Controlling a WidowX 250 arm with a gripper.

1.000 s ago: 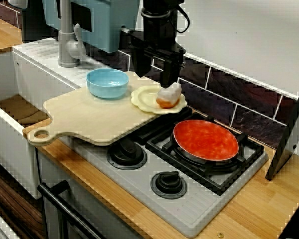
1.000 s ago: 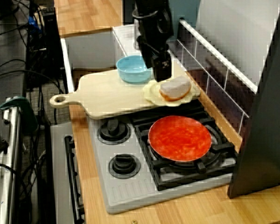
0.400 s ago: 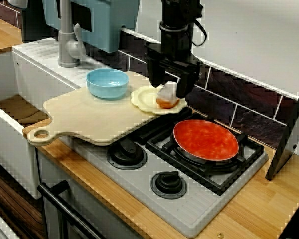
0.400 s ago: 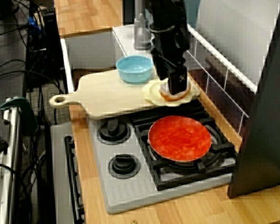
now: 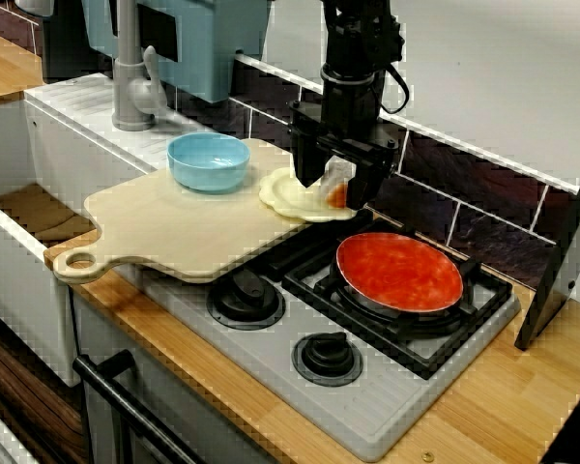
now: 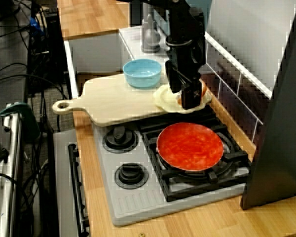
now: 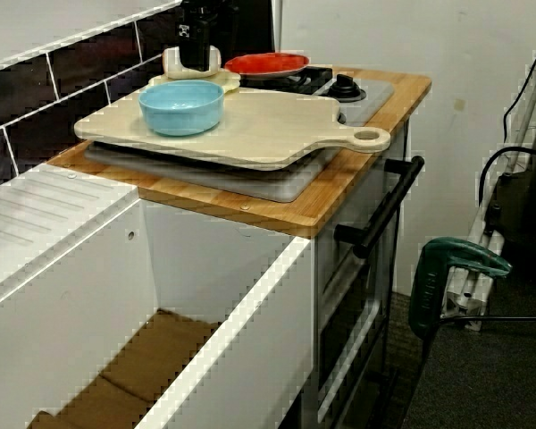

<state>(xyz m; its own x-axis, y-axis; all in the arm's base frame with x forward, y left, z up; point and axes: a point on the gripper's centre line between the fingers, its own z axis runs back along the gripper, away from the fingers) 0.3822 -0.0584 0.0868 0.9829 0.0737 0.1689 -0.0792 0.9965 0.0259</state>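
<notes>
the white sink basin (image 5: 19,251) is taking up the left end of the counter, and beside it the grey toy stove top (image 5: 367,411) is sitting in the wooden worktop. the pale wooden cutting board with a looped handle (image 5: 174,232) is lying partly over the stove's left burners. the black robot arm (image 5: 353,58) is reaching straight down at the board's far corner. the round orange-red pan (image 5: 399,272) is resting on the back right burner, and the light blue bowl (image 5: 208,160) is standing on the board near the tap. the pale yellow scalloped plate (image 5: 288,198) is sitting at the board's edge, and the white-iced orange bun (image 5: 337,184) is lying on it, right between the fingers of the gripper (image 5: 335,191). the jaws are standing either side of the bun; i cannot tell whether they are pinching it or only flanking it. to me this is looking like a grasp being made. any lift from here would be calling for a firm squeeze and a straight rise, so the plate is not dragged along.
</notes>
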